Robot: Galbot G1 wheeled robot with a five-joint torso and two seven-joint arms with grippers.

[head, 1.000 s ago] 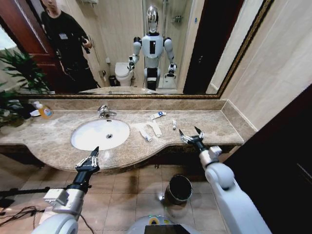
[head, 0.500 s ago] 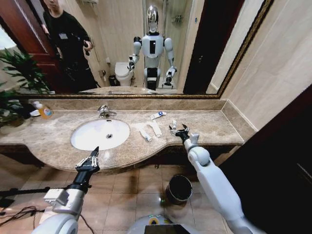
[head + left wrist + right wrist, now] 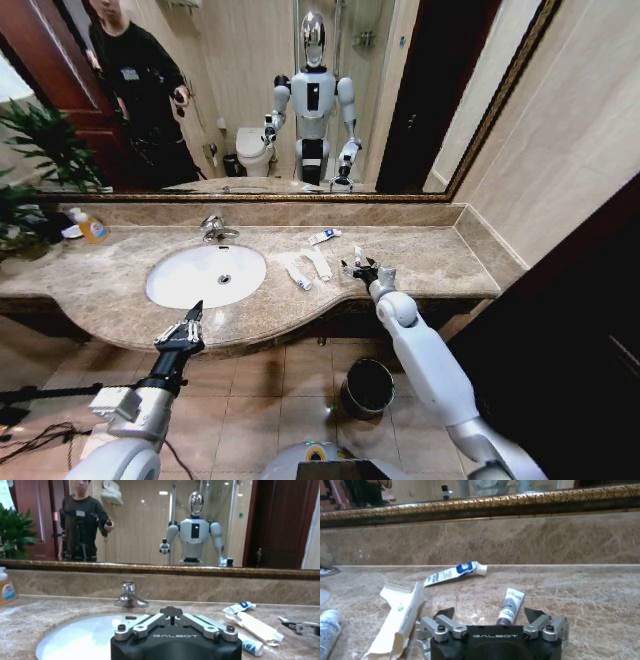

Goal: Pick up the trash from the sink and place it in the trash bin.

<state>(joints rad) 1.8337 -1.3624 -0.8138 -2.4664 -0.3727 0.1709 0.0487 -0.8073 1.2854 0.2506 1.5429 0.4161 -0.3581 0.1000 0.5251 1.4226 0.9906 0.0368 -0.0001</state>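
Right gripper [image 3: 361,268] over the counter, fingers spread around a small tube.

The right gripper sat at centre frame on the marble counter [image 3: 440,255], fingers apart either side of the small white tube [image 3: 511,602] (not yet pinched). More trash lay just left: a white tube, an opened white carton and a blue-and-white tube [image 3: 323,236]. The sink [image 3: 205,275] lay centre left, the trash bin [image 3: 368,387] at lower centre. The left gripper [image 3: 181,328] hung lower left, fingers closed, holding nothing.
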